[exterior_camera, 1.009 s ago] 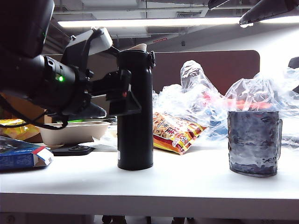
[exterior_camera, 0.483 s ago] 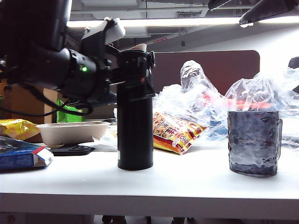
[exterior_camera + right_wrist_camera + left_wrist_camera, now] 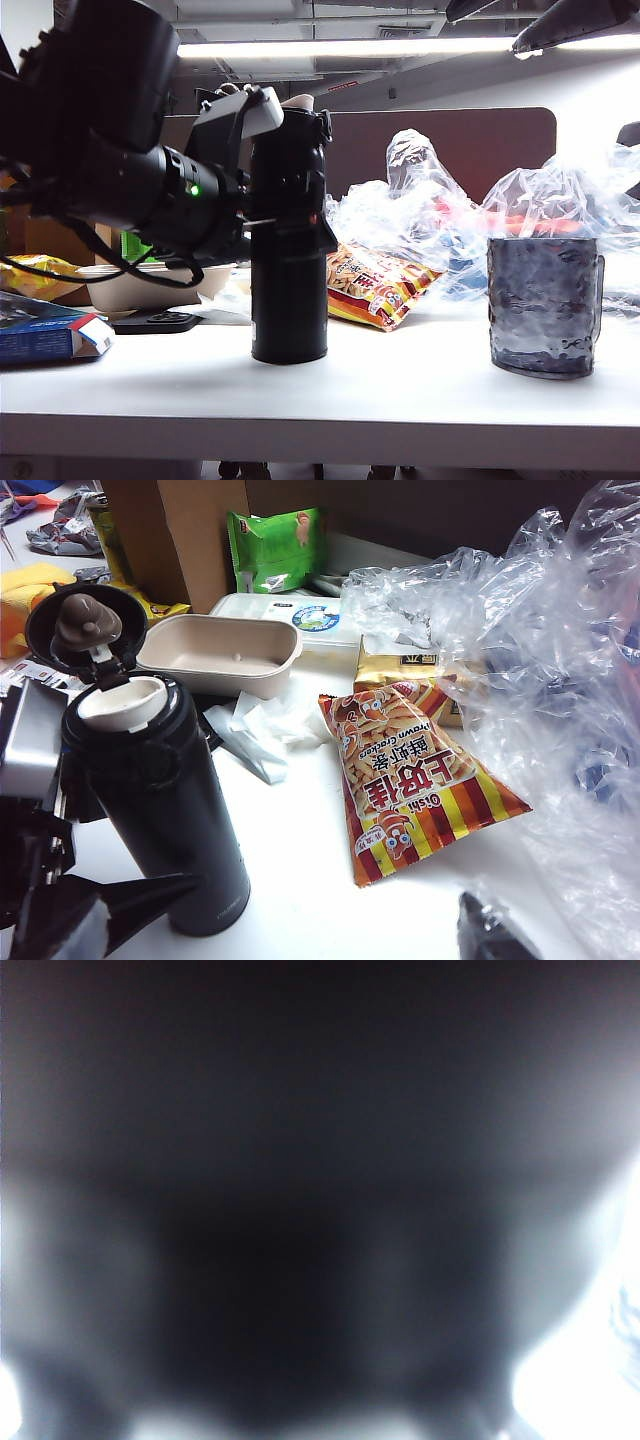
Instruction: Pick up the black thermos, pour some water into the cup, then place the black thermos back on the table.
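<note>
On the table (image 3: 400, 385) stand one black thermos (image 3: 289, 300) and one cup (image 3: 544, 305), both upright and well apart from each other. There are two grippers, but only one shows clearly. The left gripper (image 3: 300, 215) is at the upper half of the thermos, on the side away from the cup. Its dark fingers (image 3: 318, 232) stand one on each side of the thermos body, spread wide, and it is not possible to tell if they touch it. The left wrist view is only a dark blur, so close is the thermos to that camera.

In the right wrist view the thermos (image 3: 160, 800) has its flip lid (image 3: 85, 628) open and the pale spout (image 3: 123, 702) uncovered. The fingers of the left gripper (image 3: 105, 905) show beside the low part of the thermos. The right gripper itself appears in part at the top right edge of the exterior view; by its reading the jaws stand wide apart.

Behind the thermos lie one snack bag (image 3: 375, 285), one beige tray (image 3: 150, 285) and a heap of clear plastic bags (image 3: 470, 220). One blue box (image 3: 45, 335) lies under the left arm, near the table's front edge. Between the thermos and the cup the white surface is bare, and the same is true in front of both, up to the front edge. The cup stands far from the left gripper, near the right side of the exterior view.
</note>
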`<state>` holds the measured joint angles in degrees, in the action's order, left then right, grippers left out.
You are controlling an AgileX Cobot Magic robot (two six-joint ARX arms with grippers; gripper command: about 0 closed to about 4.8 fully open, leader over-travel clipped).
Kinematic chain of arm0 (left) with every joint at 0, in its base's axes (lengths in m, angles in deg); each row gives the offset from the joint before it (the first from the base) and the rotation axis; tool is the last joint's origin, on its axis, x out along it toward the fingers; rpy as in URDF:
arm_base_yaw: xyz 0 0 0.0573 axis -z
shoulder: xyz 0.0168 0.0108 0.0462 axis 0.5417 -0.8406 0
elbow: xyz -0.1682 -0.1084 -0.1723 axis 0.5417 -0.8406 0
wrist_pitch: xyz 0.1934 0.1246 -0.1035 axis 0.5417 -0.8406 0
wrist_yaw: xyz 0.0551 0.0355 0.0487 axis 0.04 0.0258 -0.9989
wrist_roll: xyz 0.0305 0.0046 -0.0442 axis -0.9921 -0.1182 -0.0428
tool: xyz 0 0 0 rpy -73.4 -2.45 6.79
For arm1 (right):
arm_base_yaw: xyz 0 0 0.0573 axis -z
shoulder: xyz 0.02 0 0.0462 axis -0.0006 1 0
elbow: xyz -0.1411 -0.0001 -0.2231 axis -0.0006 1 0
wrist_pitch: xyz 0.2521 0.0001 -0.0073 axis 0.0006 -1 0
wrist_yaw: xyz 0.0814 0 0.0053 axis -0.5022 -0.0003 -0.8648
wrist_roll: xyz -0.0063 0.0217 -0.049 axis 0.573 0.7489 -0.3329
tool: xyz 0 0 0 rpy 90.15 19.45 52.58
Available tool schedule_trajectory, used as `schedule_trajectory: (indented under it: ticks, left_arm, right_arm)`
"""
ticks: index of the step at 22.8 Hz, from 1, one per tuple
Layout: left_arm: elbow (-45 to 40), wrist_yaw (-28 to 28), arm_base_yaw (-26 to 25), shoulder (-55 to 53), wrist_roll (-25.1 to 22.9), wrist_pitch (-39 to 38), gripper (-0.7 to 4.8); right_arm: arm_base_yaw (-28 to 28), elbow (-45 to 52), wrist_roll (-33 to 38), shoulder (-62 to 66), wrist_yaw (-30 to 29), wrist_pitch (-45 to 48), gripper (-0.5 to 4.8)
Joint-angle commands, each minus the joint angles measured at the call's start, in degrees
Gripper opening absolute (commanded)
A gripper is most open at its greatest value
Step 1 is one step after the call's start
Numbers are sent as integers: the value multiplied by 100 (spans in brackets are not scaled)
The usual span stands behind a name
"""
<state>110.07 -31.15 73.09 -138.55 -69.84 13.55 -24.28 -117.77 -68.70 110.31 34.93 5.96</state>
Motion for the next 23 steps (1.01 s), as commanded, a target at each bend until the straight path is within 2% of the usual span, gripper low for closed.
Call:
schedule_trajectory:
  ticks: [1, 8, 9, 10, 12, 14, 16, 17, 18, 21, 22, 23]
  left_arm:
    - [42, 4, -4, -175, 20, 463, 479]
    - [39, -17, -4, -188, 17, 798, 479]
    - [39, -11, -4, -188, 15, 800, 425]
    - [39, 0, -4, -188, 15, 800, 317]
    - [39, -2, -4, -188, 15, 807, 243]
    - [39, 0, -4, -188, 15, 826, 77]
    - [42, -2, -4, -186, -9, 887, 78]
    - [42, -4, -4, -186, -251, 885, 57]
    - [42, 2, -4, -184, -522, 898, 2]
    - [107, 13, -4, -175, -763, 1191, -6]
    - [236, 85, -4, -160, -796, 1008, -6]
    - [579, 157, -7, -146, -800, 496, -6]
  right_arm:
    - [0, 48, -22, 0, -7, -177, 479]
    - [0, 59, -17, 0, -11, 85, 479]
    - [-2, 59, -17, 0, -11, 85, 479]
    - [-2, 59, -17, 0, -11, 85, 479]
    - [-2, 59, -17, -2, -15, 52, 479]
    - [0, 59, -20, -4, -11, -50, 479]
    - [0, 59, -20, -2, -4, -22, 479]
    - [0, 59, -20, -2, 0, -17, 479]
    - [0, 59, -20, -2, -2, -24, 479]
    - [2, 33, -17, -11, 63, -37, 479]
    - [13, 11, -17, -33, 103, -37, 479]
    - [114, 13, -20, -90, 153, -109, 479]
